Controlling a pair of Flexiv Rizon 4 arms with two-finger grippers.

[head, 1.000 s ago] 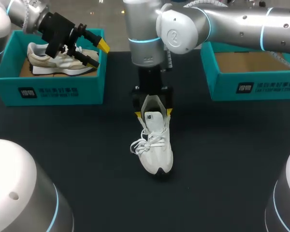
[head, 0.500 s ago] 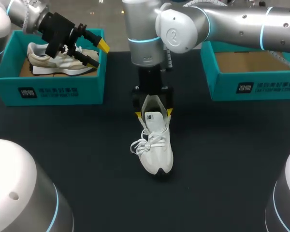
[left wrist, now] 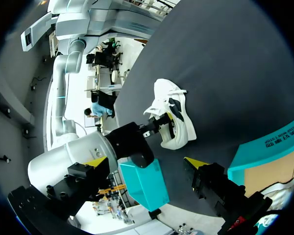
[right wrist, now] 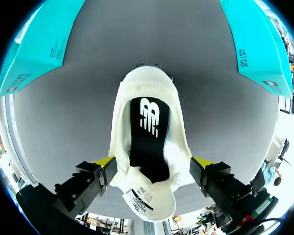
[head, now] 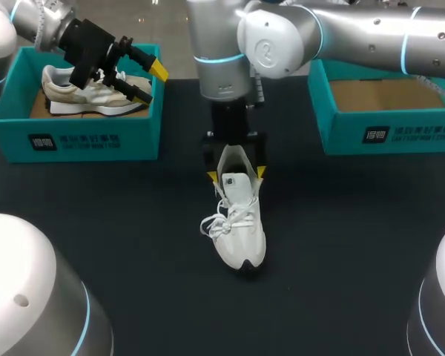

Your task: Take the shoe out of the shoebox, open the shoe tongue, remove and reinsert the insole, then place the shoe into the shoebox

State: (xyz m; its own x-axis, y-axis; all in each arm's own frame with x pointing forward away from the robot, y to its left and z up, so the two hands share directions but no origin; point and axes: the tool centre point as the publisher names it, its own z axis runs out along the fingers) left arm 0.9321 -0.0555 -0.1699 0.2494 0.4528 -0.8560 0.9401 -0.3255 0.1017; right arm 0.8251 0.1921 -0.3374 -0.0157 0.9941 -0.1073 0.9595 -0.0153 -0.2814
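Observation:
A white shoe (head: 239,226) lies in the middle of the dark table (head: 341,245), toe toward me. Its tongue (right wrist: 149,203) is folded back, so the black insole (right wrist: 147,132) shows inside. My right gripper (head: 236,175) hangs over the shoe's opening, open, with a yellow-tipped finger (right wrist: 104,164) close to each side of it. My left gripper (head: 147,80) is open and holds nothing. It hovers over the right end of the left teal shoebox (head: 81,141), above a beige shoe (head: 89,93) lying in it. From the left wrist, the white shoe (left wrist: 179,117) lies far ahead of that gripper (left wrist: 143,162).
A second teal shoebox (head: 386,122) stands at the back right, with only its brown floor showing. My right arm (head: 222,59) comes down over the table's far middle.

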